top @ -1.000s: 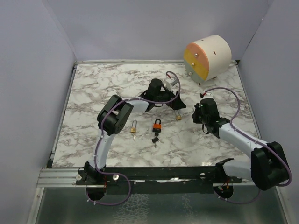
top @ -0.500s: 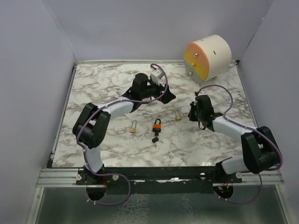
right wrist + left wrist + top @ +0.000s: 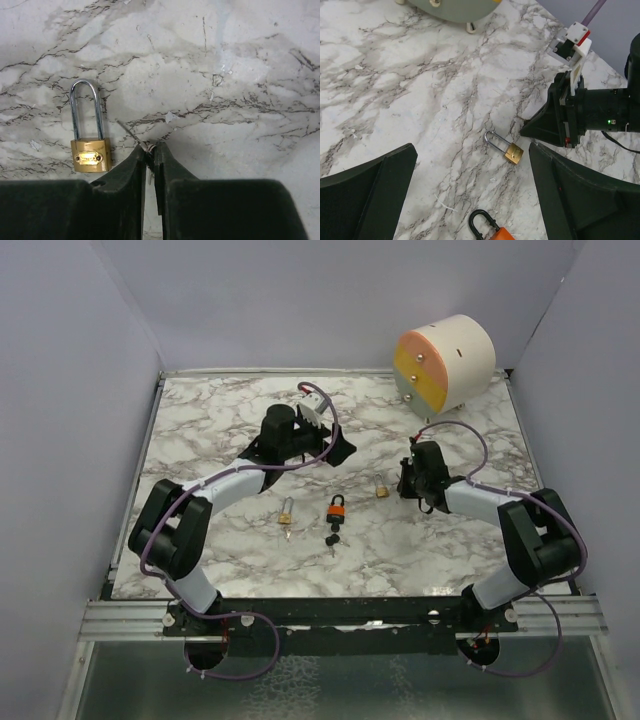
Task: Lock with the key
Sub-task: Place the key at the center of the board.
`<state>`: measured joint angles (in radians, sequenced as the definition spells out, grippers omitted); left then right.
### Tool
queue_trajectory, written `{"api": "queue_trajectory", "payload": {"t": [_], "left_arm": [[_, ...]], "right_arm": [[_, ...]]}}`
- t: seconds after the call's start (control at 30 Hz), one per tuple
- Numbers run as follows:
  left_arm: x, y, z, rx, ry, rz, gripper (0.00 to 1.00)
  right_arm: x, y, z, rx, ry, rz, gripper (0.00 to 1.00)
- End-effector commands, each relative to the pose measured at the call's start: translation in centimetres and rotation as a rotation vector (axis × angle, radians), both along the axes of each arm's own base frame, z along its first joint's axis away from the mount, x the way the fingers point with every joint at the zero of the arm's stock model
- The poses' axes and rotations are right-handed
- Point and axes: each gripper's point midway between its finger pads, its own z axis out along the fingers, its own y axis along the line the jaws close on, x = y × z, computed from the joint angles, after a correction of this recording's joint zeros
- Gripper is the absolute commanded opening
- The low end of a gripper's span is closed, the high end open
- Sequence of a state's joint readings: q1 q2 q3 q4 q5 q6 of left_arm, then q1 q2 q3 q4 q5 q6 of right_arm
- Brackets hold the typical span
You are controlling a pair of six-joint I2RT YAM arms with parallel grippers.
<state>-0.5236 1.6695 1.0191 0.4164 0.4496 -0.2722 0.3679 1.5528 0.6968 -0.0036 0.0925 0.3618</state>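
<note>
Left arm's swinging back leftward since a second ago, left claw [image 3: 472,150] spread and empty, probably clearing room. We're parking the right claw [image 3: 150,147], pressed together on a sliver we can't identify, just beside the brass padlock [image 3: 90,156] lying flat on the counter [image 3: 250,75]. Keys [image 3: 332,538] are sitting by the orange padlock [image 3: 337,508].

The first padlock [image 3: 89,135] lies flat on the table [image 3: 240,75] just left of the right gripper [image 3: 150,147] jaw tips, shackle pointing ahead of the jaws. From the left gripper [image 3: 470,160], that padlock lies ahead in line with the gap between the jaws, the right gripper's tip just right of it and the drum cabinet [image 3: 455,7] far ahead. The second padlock [image 3: 487,231] lies closer in between those jaws, the key [image 3: 332,538] just beside it toward the arm bases, the third padlock [image 3: 287,511] left of it.
</note>
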Motion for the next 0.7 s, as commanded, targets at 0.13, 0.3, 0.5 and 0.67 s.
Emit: {"api": "queue_trajectory", "payload": {"t": [0.13,0.3,0.5,0.67], "left_arm": [[0.3,1.0,1.5,-0.008,-0.046,0.036,0.99],[0.3,0.9,1.4,-0.012,-0.038,0.032,0.99],[0.1,1.2,1.8,-0.011,-0.052,0.041,0.99],[0.1,1.9,2.3,-0.012,-0.062,0.068,0.99]], "right_arm": [[1.7,1.3,1.6,0.023,-0.067,0.016,0.28],[2.2,1.3,3.7,0.029,-0.121,0.005,0.28],[2.8,1.2,9.3,0.058,-0.258,0.002,0.53],[2.5,2.1,14.4,0.122,-0.379,0.063,0.79]]}}
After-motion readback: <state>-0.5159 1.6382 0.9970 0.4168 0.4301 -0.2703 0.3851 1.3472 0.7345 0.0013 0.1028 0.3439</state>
